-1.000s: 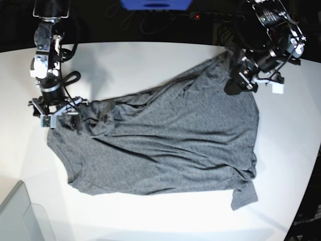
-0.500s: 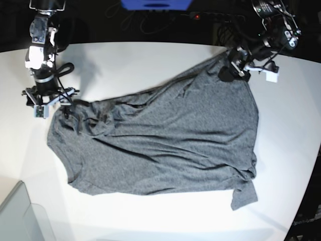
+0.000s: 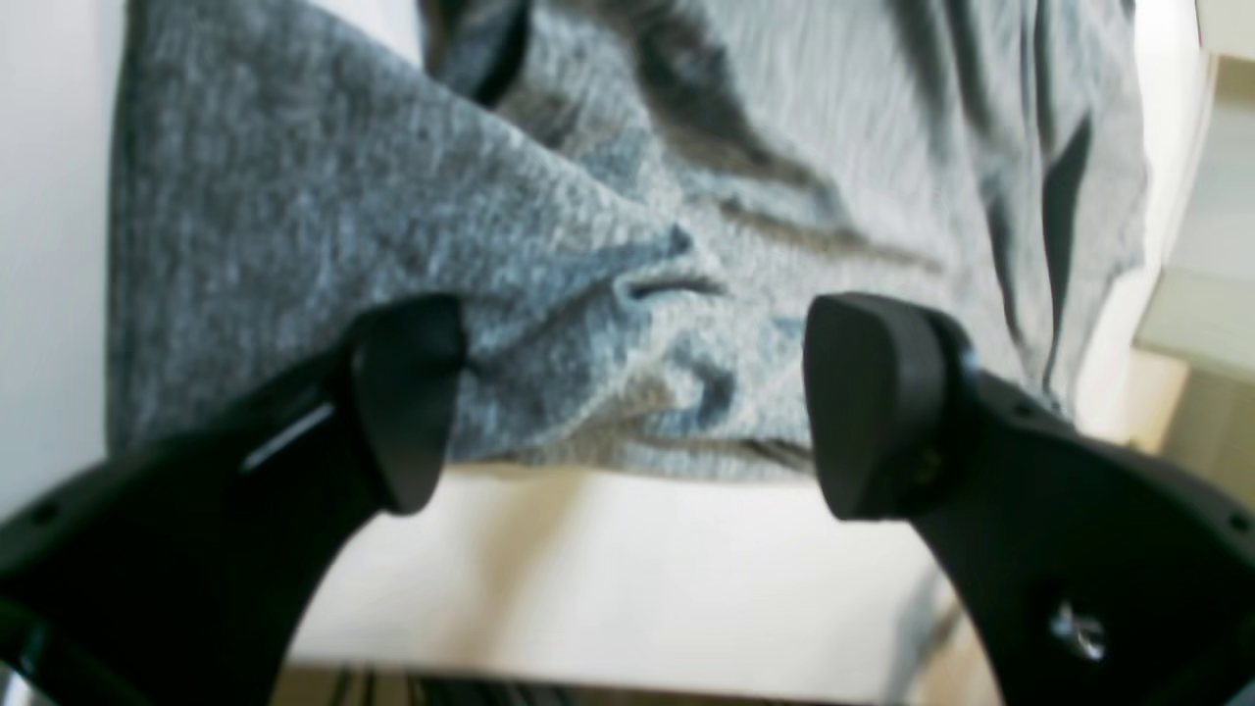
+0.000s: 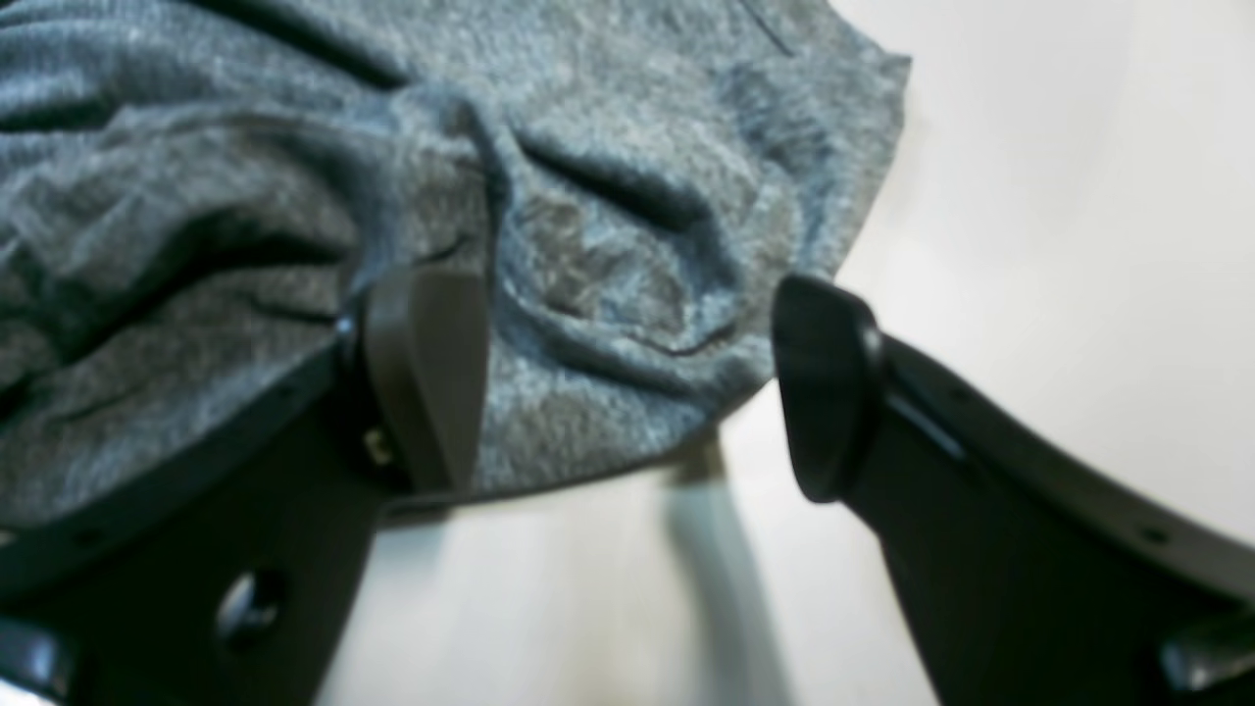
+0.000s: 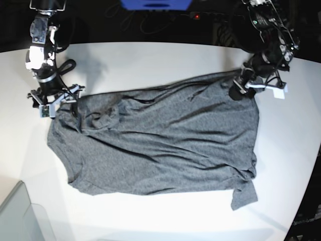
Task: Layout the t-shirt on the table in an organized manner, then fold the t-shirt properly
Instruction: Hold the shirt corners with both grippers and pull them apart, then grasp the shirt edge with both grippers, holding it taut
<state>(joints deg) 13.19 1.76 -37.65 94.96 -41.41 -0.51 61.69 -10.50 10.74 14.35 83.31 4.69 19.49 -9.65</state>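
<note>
Two spread-wide claws, left claw [image 5: 239, 86] and right claw [image 5: 51, 104], flank the t-shirt [image 5: 160, 143] on the glossy white table [image 5: 150, 60].

- Beyond the far edge of the surface we see a dark, nearly black backdrop.
- At the far centre sits a blue object [image 5: 155, 4], cut off by the top of the base view.
- Just right of it lies a black power strip [image 5: 215, 16] with a small red light [image 5: 197, 16], and loose dark cables [image 5: 135, 20] trail nearby.
- In the near left corner we see a translucent grey bin corner [image 5: 20, 216].
- Light is bright and even, leaving soft shadows.
</note>
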